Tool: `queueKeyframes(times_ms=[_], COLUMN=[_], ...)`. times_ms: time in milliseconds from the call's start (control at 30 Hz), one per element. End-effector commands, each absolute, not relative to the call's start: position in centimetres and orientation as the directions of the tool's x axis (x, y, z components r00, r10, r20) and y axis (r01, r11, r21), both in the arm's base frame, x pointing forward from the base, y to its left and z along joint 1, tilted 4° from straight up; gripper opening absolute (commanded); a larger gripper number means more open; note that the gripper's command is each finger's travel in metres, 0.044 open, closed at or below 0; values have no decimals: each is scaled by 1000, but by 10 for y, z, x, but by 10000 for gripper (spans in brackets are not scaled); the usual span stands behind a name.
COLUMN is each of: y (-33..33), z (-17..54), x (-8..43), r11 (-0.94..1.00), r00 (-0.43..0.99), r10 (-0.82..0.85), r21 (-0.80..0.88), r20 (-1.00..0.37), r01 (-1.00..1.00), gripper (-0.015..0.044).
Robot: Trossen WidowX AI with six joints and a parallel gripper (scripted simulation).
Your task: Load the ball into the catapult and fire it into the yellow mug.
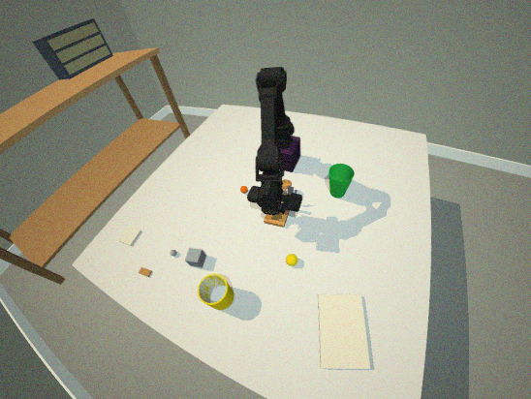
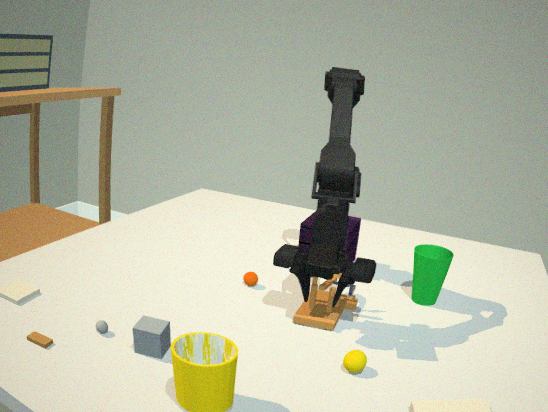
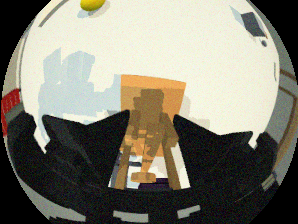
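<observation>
Gripper part-spread astride catapult; grip unclear.
Risk: uneven finger contact could skew its aim.

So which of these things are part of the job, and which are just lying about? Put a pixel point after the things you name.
Part of the job:
- catapult [image 1: 275,221] [image 2: 315,320] [image 3: 172,95]
- yellow mug [image 1: 224,301] [image 2: 205,382]
- one ball: orange ball [image 1: 243,189] [image 2: 250,279], yellow ball [image 1: 291,260] [image 2: 355,361] [image 3: 93,4] or grey ball [image 1: 172,253] [image 2: 102,327] [image 3: 264,43]; I can't tell which

Just lying about:
- the other balls
- green cup [image 1: 340,183] [image 2: 431,276]
- grey cube [image 1: 196,258] [image 2: 151,337] [image 3: 252,24]
- purple box [image 1: 292,155] [image 2: 354,235] [image 3: 155,186]
- large cream board [image 1: 344,331] [image 2: 450,406]
- small cream tile [image 1: 130,236] [image 2: 19,291]
- brown block [image 1: 144,272] [image 2: 40,340]
</observation>
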State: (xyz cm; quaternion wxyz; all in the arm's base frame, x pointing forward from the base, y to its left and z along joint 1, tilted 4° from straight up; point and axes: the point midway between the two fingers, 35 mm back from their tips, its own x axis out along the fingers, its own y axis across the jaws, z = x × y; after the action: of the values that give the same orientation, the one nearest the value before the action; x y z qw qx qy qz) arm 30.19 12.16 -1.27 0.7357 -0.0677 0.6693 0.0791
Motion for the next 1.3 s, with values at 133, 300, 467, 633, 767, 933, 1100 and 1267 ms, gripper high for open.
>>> queueKeyframes(times_ms=[133,300,467,633,767,933,1100,1267], y=[122,122,121,93,67,67,67,67], z=[-12,12,37,41,41,41,38,29], x=[302,301,298,343,374,374,374,376], r11=[978,978,978,982,985,985,985,985], r00=[91,92,92,95,98,98,98,98], r10=[26,27,28,27,26,26,26,26], r21=[7,7,8,9,9,9,9,9], r20=[-995,-995,-995,-995,-995,-995,-995,-995], r01=[-207,-207,-208,-188,-174,-174,-174,-174], gripper=[125,32,0,0,0,0,0,0])
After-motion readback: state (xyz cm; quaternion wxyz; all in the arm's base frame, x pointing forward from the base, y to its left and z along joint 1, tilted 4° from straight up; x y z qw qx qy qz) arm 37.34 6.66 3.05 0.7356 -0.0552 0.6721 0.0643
